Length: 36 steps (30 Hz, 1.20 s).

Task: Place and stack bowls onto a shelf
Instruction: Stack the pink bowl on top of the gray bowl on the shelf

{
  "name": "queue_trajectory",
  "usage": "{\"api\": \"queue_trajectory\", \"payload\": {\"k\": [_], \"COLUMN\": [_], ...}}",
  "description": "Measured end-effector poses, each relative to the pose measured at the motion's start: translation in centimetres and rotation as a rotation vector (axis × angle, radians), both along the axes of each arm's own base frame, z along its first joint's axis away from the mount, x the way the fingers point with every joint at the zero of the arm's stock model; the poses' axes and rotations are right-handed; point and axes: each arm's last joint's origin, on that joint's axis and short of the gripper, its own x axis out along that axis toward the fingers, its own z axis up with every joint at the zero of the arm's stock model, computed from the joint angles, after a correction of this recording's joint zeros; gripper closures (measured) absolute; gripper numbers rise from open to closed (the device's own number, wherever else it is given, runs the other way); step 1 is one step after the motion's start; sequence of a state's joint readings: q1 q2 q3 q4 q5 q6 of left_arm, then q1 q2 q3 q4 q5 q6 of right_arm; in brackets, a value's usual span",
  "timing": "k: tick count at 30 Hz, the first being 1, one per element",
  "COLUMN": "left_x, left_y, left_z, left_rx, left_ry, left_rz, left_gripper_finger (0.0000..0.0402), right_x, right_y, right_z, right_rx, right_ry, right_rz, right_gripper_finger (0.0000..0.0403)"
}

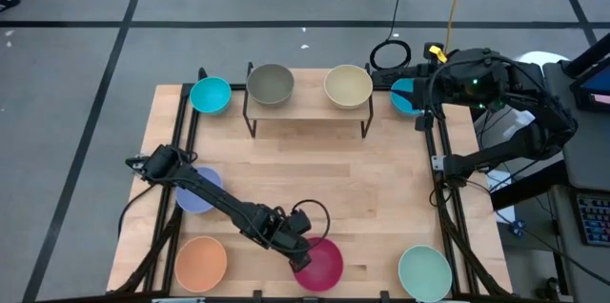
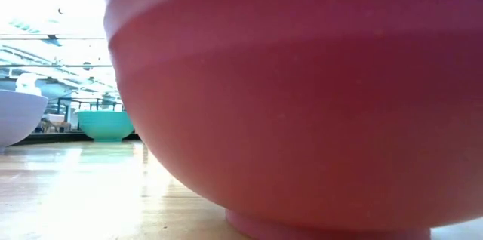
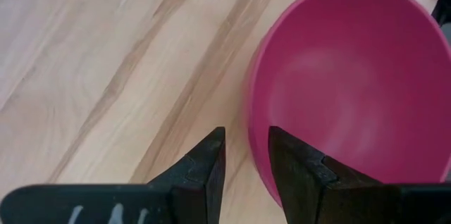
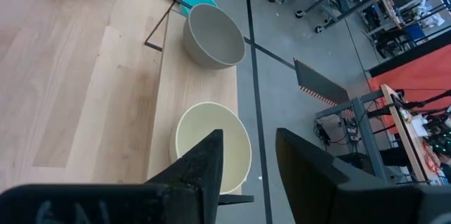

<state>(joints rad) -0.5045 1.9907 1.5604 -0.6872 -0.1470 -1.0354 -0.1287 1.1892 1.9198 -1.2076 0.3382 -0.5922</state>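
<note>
The shelf [image 1: 307, 112] is seen at the middle of the bench's far edge, its light plank top carried on thin black legs. Two bowls are set on it: the olive-grey bowl [image 1: 271, 84] toward its left end and the cream bowl [image 1: 348, 86] toward its right end, well apart from each other. A cyan-blue bowl [image 1: 210, 95] is found just beside the shelf on the left, near the far left corner, and a second cyan-blue bowl [image 1: 404, 96] lies just beside it on the right, partly covered by the right arm.

The magenta bowl [image 1: 319, 264] is placed at the near edge, about midway along it. The left gripper [image 1: 300, 257] is held at this bowl's left rim; in the left wrist view its fingers [image 3: 203, 171] are shown parted by a narrow gap, one finger outside the wall and the other overlapping the rim of the magenta bowl [image 3: 352, 83], with the wall not clearly clamped.

The lavender bowl [image 1: 197, 191] is seen by the left edge, partly under the left arm, and the orange bowl [image 1: 201, 264] lies in the near left corner. The mint green bowl [image 1: 424, 272] is set in the near right corner.

The right gripper [image 1: 424, 93] is held at the far right corner, beside the shelf's right end; its fingers are seen parted and empty above the cream bowl [image 4: 211, 150] in the right wrist view.
</note>
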Motion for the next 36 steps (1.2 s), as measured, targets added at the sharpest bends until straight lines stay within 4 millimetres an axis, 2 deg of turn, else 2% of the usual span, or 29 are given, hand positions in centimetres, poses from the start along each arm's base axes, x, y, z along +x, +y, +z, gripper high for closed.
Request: {"api": "queue_trajectory", "payload": {"k": [7, 17, 27, 30, 34, 36], "left_x": [0.0, 0.8, 1.1, 1.3, 1.3, 1.4], "left_y": [0.0, -1.0, -0.7, -0.5, -0.4, -0.3], "left_z": [-0.1, -2.9, -2.9, -3.2, -3.3, -3.3], "left_rx": [0.002, 0.014, -0.034, -0.058, -0.057, -0.054], "left_ry": [0.002, 0.025, 0.022, 0.045, 0.053, 0.049], "left_rz": [-0.012, -0.031, 0.031, 0.051, 0.043, 0.063], "left_gripper_finger": [0.0289, 0.0289, 0.029, 0.0311, 0.0381, 0.0389], "right_x": [0.0, 0.0, 0.1, 0.1, 0.1, 0.1], "right_y": [0.0, 0.0, 0.0, 0.0, 0.0, 0.0], "right_z": [0.0, 0.0, 0.1, 0.1, 0.1, 0.1], "right_rx": [0.0, 0.0, -0.005, -0.005, -0.005, -0.005], "right_ry": [0.0, 0.0, -0.015, -0.015, -0.015, -0.015], "right_rz": [0.0, 0.0, 0.002, 0.002, 0.002, 0.002], "right_gripper_finger": [0.0277, 0.0277, 0.0277, 0.0277, 0.0277, 0.0277]}}
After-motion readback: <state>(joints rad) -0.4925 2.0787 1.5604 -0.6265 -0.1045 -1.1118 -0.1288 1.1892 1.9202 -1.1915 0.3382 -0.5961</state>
